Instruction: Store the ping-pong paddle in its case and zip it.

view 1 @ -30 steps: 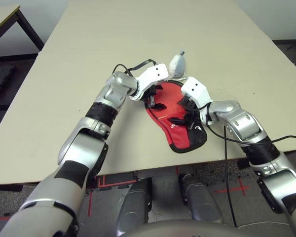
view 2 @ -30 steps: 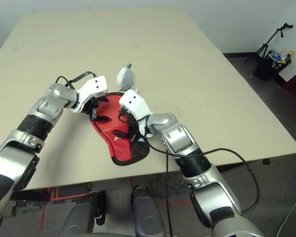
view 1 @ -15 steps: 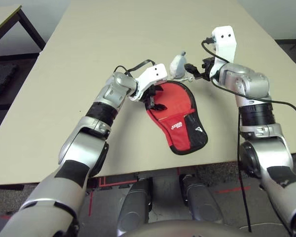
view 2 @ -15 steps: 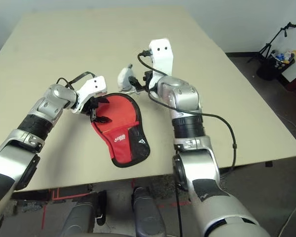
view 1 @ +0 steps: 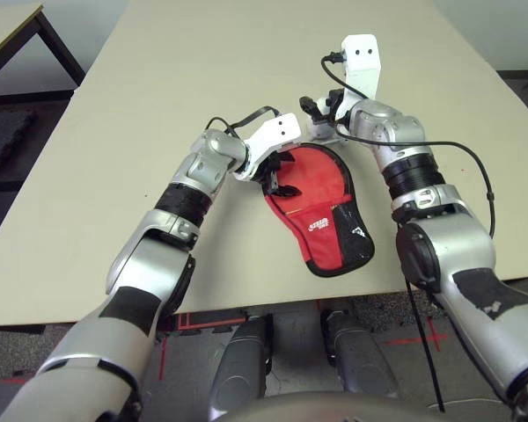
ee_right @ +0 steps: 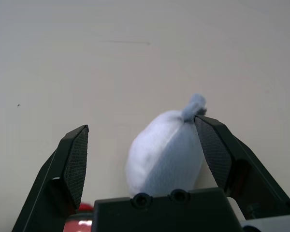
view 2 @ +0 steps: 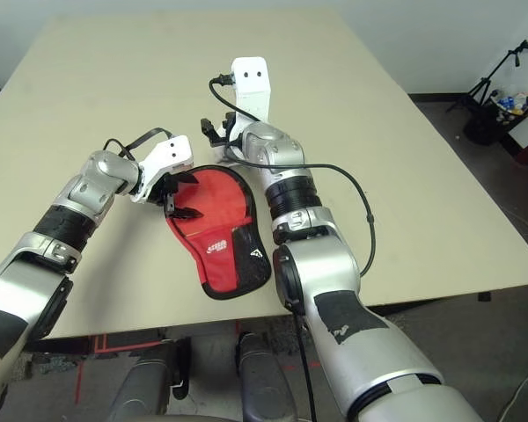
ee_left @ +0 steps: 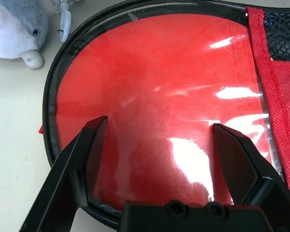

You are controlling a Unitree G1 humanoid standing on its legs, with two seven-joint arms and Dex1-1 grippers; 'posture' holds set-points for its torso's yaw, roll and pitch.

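Note:
The red case, with black edging, a mesh pocket and a white logo, lies flat on the table near its front edge. Its zipper runs round the rim of the glossy red round part. The ping-pong paddle is hidden. My left gripper is open, its fingers hovering over the left side of the case's round part. My right gripper is open just beyond the case, its fingers on either side of a small grey-white soft lump without closing on it.
The lump lies on the table just past the case's round end. The right arm's black cable loops above the table's right side. Another table's corner stands far left, and a stand is on the floor at right.
My right arm has lifted off the case and swung to its far end, and its open gripper now straddles the grey-white lump. The left gripper and the case have stayed put.

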